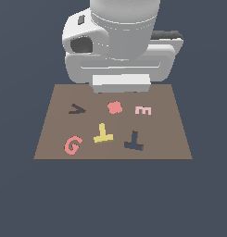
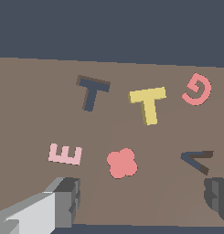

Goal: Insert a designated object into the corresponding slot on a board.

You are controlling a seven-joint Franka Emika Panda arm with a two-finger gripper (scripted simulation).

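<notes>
The yellow T-shaped block (image 1: 103,134) (image 2: 149,104) lies flat near the middle of the brown board (image 1: 170,139) (image 2: 31,114). The dark navy T-shaped slot (image 1: 133,141) (image 2: 92,91) is just beside it, towards the exterior view's right. My gripper (image 2: 141,201) hangs above the board's far edge, well back from both. It is open, its fingers (image 2: 63,201) spread wide with nothing between them. In the exterior view the arm's hand (image 1: 120,83) hides the fingertips.
On the board also lie a pink G (image 1: 72,145) (image 2: 197,89), a pale pink E (image 1: 143,110) (image 2: 65,154) and a red clover-shaped piece (image 1: 114,107) (image 2: 122,163). A dark V-shaped mark (image 1: 77,109) (image 2: 198,161) is there too. The red piece lies nearest the gripper.
</notes>
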